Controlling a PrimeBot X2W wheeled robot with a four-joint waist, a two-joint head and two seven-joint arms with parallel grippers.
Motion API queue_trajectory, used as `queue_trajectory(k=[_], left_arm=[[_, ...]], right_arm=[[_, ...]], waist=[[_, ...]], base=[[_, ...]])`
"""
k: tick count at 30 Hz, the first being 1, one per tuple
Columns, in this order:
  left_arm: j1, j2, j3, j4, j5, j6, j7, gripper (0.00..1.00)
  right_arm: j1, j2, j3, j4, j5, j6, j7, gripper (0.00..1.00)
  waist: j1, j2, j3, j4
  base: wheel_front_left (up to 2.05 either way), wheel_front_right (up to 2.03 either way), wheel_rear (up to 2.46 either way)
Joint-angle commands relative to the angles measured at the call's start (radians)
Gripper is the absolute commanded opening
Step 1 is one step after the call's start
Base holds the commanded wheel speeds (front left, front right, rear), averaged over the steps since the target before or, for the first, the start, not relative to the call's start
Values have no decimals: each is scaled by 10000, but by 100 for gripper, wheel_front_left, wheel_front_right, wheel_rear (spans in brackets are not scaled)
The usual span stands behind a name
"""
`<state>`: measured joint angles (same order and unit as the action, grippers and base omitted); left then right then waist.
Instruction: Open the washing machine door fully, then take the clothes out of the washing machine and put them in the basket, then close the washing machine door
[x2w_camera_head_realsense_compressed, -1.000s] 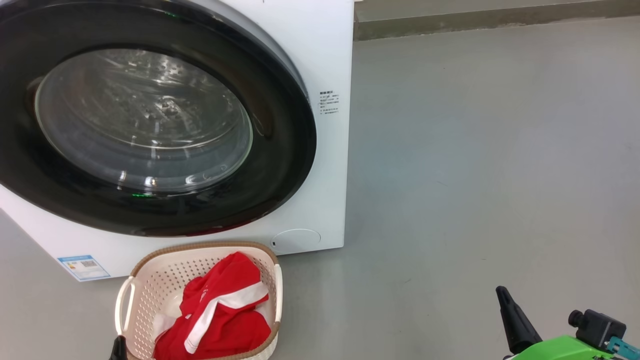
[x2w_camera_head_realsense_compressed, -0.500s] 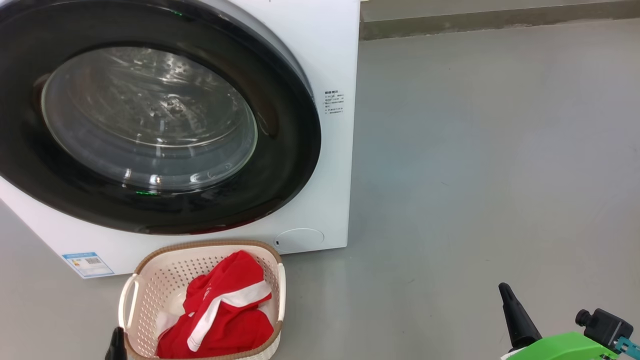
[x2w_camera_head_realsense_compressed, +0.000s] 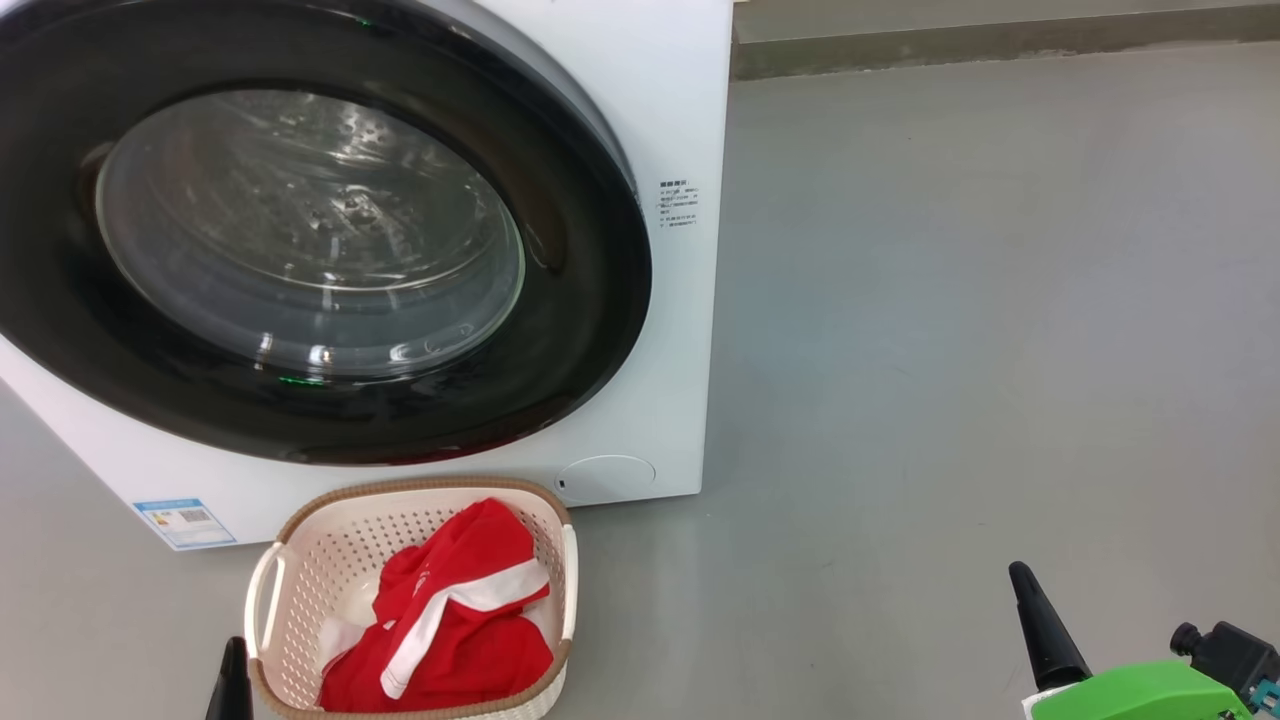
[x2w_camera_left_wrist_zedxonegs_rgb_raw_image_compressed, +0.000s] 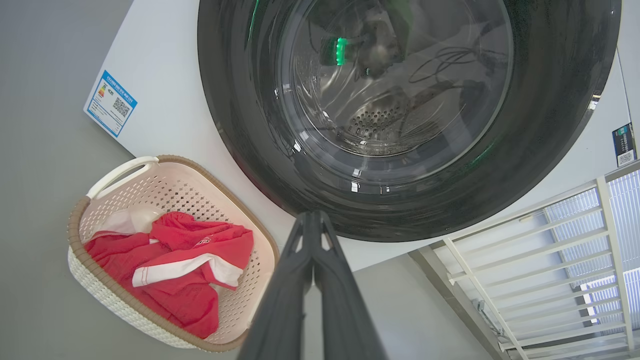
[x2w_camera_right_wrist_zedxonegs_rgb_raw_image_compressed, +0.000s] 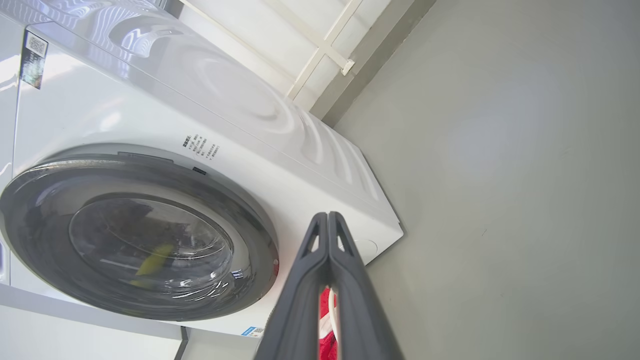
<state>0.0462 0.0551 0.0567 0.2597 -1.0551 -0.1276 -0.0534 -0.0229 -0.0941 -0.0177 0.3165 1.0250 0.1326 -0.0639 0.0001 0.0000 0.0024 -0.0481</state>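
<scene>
Door (x2w_camera_head_realsense_compressed: 310, 230) sits flush on the washer (x2w_camera_head_realsense_compressed: 670, 120) front, with no gap along the black rim, so it reads as shut. Drum (x2w_camera_left_wrist_zedxonegs_rgb_raw_image_compressed: 380, 120) behind the glass looks bare, though reflections muddy it. Clothes (x2w_camera_head_realsense_compressed: 450, 630) lie heaped in the basket (x2w_camera_head_realsense_compressed: 400, 490). Basket stands on the floor (x2w_camera_head_realsense_compressed: 950, 350) just in front of the washer, below the door, likely set there so a garment lifted out has a short way to drop. Left gripper (x2w_camera_left_wrist_zedxonegs_rgb_raw_image_compressed: 312, 217): fingers pressed together with nothing between them, tip low beside the basket's near left corner. Right gripper (x2w_camera_right_wrist_zedxonegs_rgb_raw_image_compressed: 327, 220): likewise closed and empty, well apart to the right over bare floor. Both hang clear of door and basket. Judgement: all three steps look done.
</scene>
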Motion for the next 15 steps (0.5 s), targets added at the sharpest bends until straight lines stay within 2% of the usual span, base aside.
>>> queue_trajectory(k=[1,15], left_arm=[[-431,80,240,-200,-267,-17,82,0],[-693,49,321,-188,-1506,-20,457,0]], right_arm=[[-496,-24,5,-297,367,-9,79,0],[-578,72,-206,-397,1669,-11,464,0]], waist=[[-1,0,0,15],[0,0,2,125]], base=[[0,0,0],[0,0,0]])
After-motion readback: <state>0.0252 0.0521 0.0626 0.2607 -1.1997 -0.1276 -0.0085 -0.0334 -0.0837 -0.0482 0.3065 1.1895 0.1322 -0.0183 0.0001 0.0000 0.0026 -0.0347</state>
